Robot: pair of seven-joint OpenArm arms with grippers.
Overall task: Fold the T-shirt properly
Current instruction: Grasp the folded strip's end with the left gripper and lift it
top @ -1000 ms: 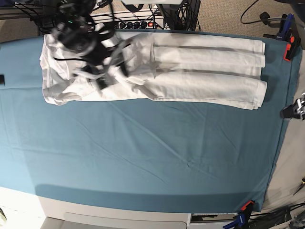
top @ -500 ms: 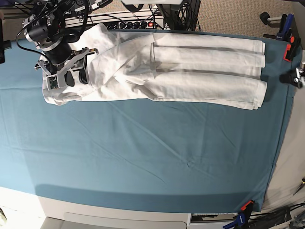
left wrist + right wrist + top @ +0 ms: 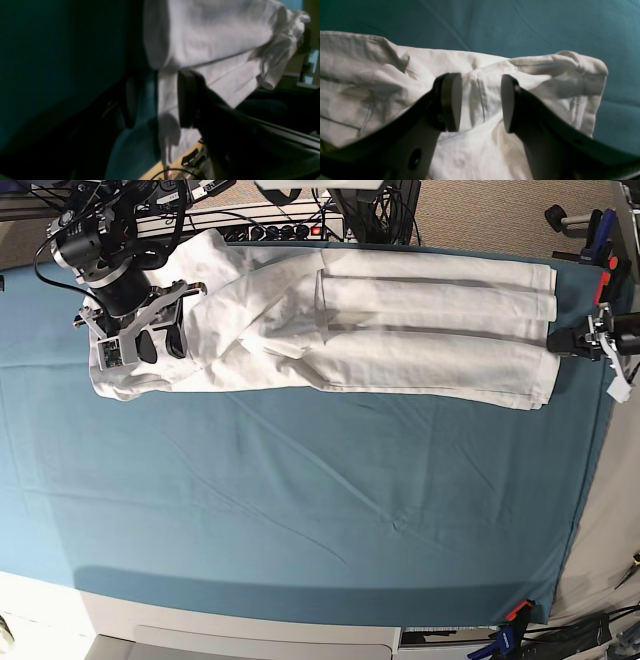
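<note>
T-shirt point(image 3: 400, 330): white, lying along the far side of the teal table cloth point(image 3: 300, 500), folded into a long band with lengthwise pleats, rumpled at the base view's left end.
Right arm: reaches down from the far left corner, over the rumpled end of the shirt.
Right gripper point(image 3: 480, 102): fingers spread, nothing between them; white cloth with a stitched hem lies below the gap.
Left arm: comes in from the base view's right edge, low and level with the shirt's neat end.
Left gripper point(image 3: 156, 98): fingers spread apart, straddling a strip of shirt edge; whether they touch it cannot be told, the view is dark and blurred.
Edges: the shirt's far edge runs close to the table's back edge.
Open room: the near half of the cloth lies bare, with shallow creases.
</note>
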